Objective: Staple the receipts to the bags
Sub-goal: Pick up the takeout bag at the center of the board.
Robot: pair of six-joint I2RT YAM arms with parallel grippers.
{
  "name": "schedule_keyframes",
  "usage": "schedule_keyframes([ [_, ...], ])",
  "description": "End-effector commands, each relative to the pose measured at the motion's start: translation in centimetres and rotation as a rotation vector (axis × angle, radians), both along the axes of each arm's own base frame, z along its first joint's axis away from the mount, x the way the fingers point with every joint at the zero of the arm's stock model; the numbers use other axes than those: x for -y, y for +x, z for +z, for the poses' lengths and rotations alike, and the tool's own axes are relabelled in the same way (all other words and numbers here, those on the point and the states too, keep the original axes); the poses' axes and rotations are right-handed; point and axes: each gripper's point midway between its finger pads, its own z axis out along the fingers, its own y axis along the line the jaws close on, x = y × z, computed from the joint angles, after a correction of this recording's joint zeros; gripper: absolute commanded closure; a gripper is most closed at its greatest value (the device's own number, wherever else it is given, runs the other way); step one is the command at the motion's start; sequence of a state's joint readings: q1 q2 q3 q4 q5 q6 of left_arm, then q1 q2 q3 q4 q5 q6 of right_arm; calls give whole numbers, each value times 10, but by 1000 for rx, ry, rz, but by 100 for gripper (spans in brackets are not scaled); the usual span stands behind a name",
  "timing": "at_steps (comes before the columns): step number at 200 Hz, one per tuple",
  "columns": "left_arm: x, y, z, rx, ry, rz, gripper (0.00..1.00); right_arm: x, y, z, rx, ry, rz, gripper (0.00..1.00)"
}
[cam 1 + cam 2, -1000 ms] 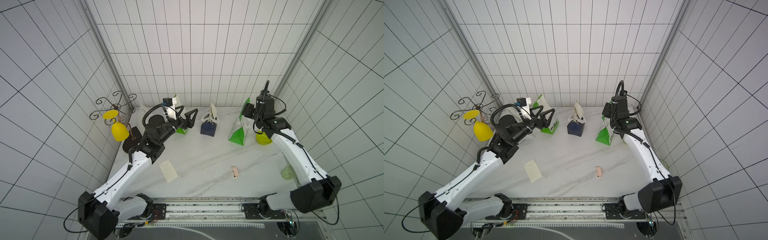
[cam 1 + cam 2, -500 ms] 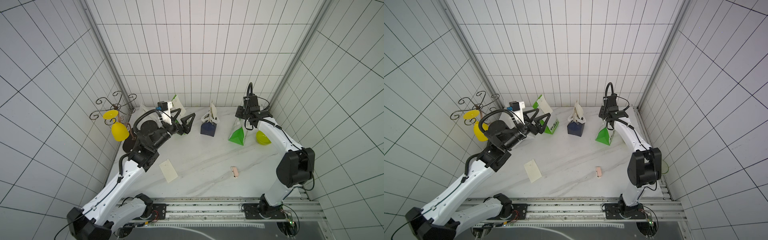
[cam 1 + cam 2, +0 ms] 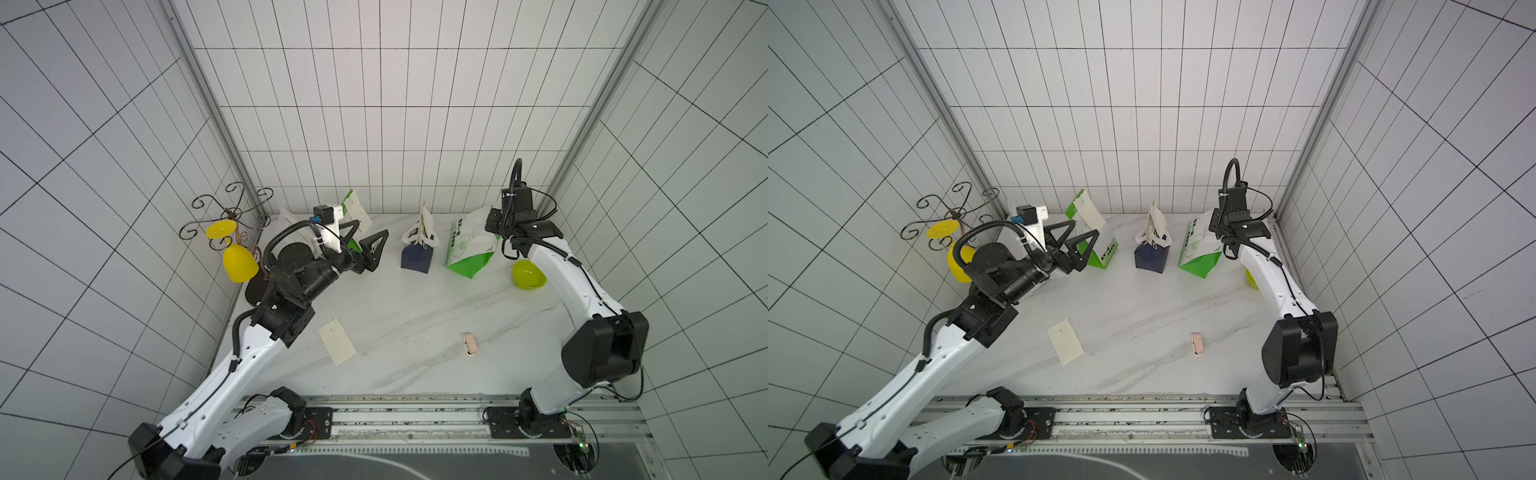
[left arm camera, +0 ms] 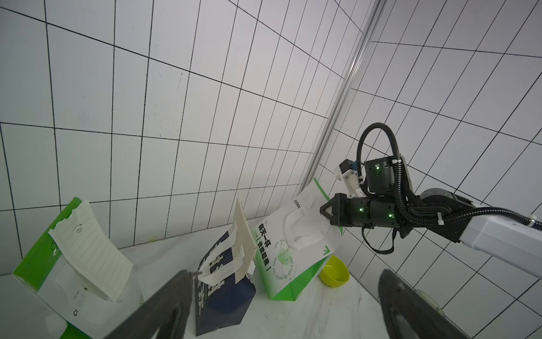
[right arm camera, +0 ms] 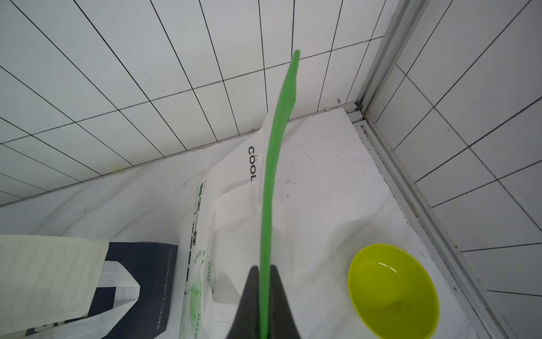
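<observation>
Green-and-white bag sits around 1 o'clock on the table. It's leaning, long axis running 7 to 1 in the top views, mouth end toward 1. Right gripper has its jaws pinched tight on the bag's green top edge. Left gripper, near 11 o'clock, is spread wide and holds nothing.

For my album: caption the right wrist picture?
Right hand pinching a white-and-green paper bag beside a lime plastic bowl.
</observation>
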State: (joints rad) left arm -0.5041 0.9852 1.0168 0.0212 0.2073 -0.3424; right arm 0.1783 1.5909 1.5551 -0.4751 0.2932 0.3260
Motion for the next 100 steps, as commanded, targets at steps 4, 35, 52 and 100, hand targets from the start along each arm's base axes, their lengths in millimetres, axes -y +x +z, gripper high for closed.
schedule_keyframes([
  [4,-5,-12,11,24,1,-2,3,17,-31,57,121,-32,-36,100],
  [35,-8,-17,10,15,17,2,3,15,-60,67,103,-37,10,100],
  [52,-11,-18,10,16,26,10,3,11,-78,70,98,-22,48,100],
  [100,-13,-20,6,3,37,16,3,0,-126,66,36,-50,94,100],
])
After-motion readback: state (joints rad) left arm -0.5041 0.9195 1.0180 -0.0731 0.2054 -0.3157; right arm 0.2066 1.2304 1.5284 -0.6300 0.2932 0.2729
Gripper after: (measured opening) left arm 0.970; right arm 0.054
